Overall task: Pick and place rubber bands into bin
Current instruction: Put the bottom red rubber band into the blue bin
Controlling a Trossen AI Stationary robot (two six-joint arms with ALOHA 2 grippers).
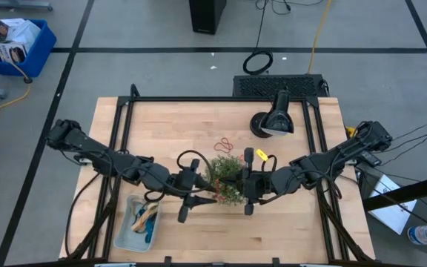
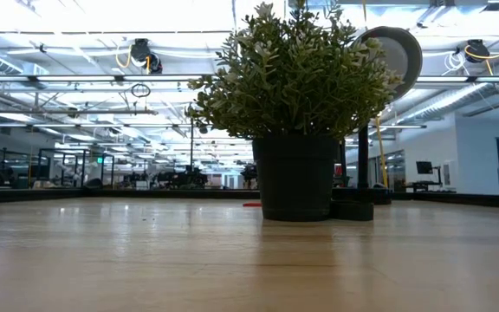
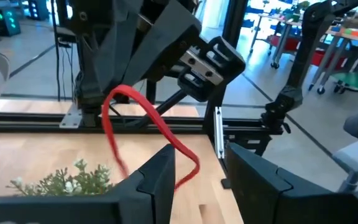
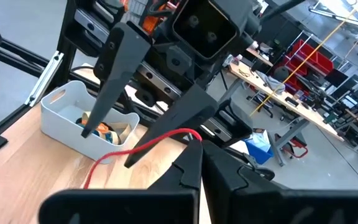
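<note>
My right claw (image 4: 196, 148) is pressed together, pinching a thin red rubber band (image 4: 143, 147) that stretches across to my left claw (image 3: 199, 168), whose matte dark fingers stand apart. Both meet above the bushy plant (image 1: 227, 176). The pale plastic bin (image 1: 127, 236) sits on the blond wooden desk (image 1: 302, 237), by its near-left corner.

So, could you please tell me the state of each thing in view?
left gripper: open, by red rubber band
right gripper: shut on red rubber band
red rubber band: held aloft
bin: holds several bands
plant: upright
loose rubber bands: lying beside plant
</note>
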